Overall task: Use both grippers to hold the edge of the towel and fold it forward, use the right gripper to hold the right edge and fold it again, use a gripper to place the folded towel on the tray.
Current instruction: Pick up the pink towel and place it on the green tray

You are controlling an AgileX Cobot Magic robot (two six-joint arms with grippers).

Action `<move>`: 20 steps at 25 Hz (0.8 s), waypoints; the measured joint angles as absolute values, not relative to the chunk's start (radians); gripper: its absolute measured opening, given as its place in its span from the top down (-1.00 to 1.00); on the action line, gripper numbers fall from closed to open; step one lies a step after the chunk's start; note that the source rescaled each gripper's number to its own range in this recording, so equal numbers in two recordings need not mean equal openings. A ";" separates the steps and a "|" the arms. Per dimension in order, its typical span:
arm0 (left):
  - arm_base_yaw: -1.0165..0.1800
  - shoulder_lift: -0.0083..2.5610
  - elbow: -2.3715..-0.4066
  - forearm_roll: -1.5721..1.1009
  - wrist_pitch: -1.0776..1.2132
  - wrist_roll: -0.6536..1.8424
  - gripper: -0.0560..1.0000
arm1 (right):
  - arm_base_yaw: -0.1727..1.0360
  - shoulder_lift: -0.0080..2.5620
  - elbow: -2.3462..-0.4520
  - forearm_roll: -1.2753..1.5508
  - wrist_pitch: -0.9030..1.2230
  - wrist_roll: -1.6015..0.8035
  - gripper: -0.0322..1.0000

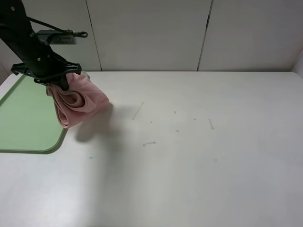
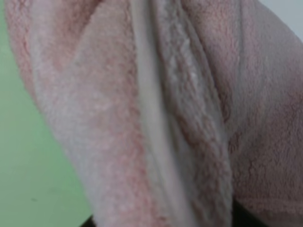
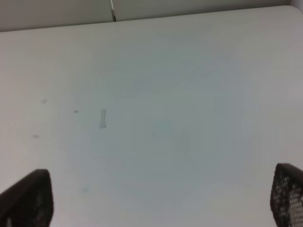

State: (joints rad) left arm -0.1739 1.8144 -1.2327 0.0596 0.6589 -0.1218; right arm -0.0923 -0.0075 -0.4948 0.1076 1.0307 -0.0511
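You are on the last leg of this job, by the look of things. The towel point(image 1: 78, 101) is no longer lying flat: it hangs bunched in soft folds from the left gripper point(image 1: 60, 81), lifted off the table point(image 1: 189, 156) and casting a shadow onto it, just at the right-hand edge of the tray point(image 1: 23, 123). The left wrist view is filled almost wholly with pink fluff and a pale strip that looks like the hem point(image 2: 149, 118), with green tray showing behind it, so the cloth sits right against that camera. The left claw is closed down narrowly on the upper part of the bundle; its fingertips are buried in the cloth, so you cannot see exactly where they bite. Your right gripper point(image 3: 156, 213) is out of the overhead view; in its own wrist view the two black fingers stand at the far sides of the picture, spread wide with nothing between them, over bare table. The folding seems to be behind you, though how neat the folds are cannot be judged while the bundle dangles. What is left, I judge, is to carry the towel a little further over the tray, lower it until it rests inside the rim, and let go.
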 joint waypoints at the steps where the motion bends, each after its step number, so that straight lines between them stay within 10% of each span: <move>1: -0.156 1.814 -1.233 0.060 0.651 -0.118 0.50 | -0.092 -0.008 -0.495 0.108 1.031 -0.051 -1.00; 20: 0.125 1.813 -0.994 0.058 0.322 -0.111 0.50 | -0.092 -0.008 -0.495 0.108 1.031 -0.051 -1.00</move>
